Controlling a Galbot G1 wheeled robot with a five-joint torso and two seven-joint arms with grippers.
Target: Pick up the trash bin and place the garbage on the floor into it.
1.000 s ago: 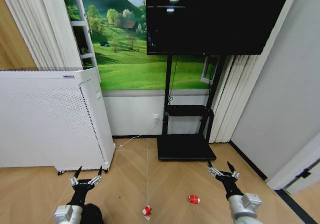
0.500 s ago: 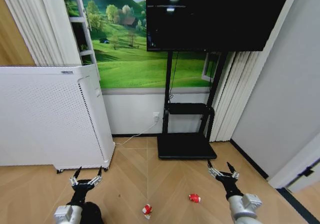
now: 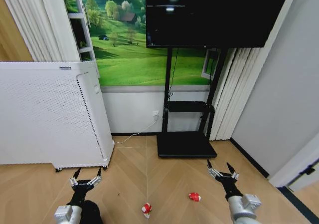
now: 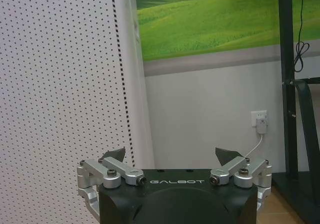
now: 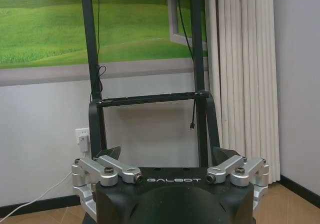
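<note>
Head view of a room corner with a wood floor [image 3: 164,184]. 2 pieces of garbage lie on it: 1 red-and-white lump [image 3: 146,209] near the centre line and 1 red-and-white lump [image 3: 194,197] to its right, well apart from each other. A dark rounded shape at the lower left edge, just beside the left arm, cannot be identified.

The left gripper [image 3: 85,175] is held low at lower left, its fingers spread apart and empty; the left wrist view shows the same gripper [image 4: 171,156] facing 1 white perforated appliance [image 4: 60,84]. The right gripper [image 3: 222,169] is held low at lower right, fingers likewise apart and empty, above and to the right of the right-hand lump; its wrist view [image 5: 167,153] faces 1 black TV stand [image 5: 150,102]. 1 dark screen [image 3: 214,17] tops that stand.
</note>
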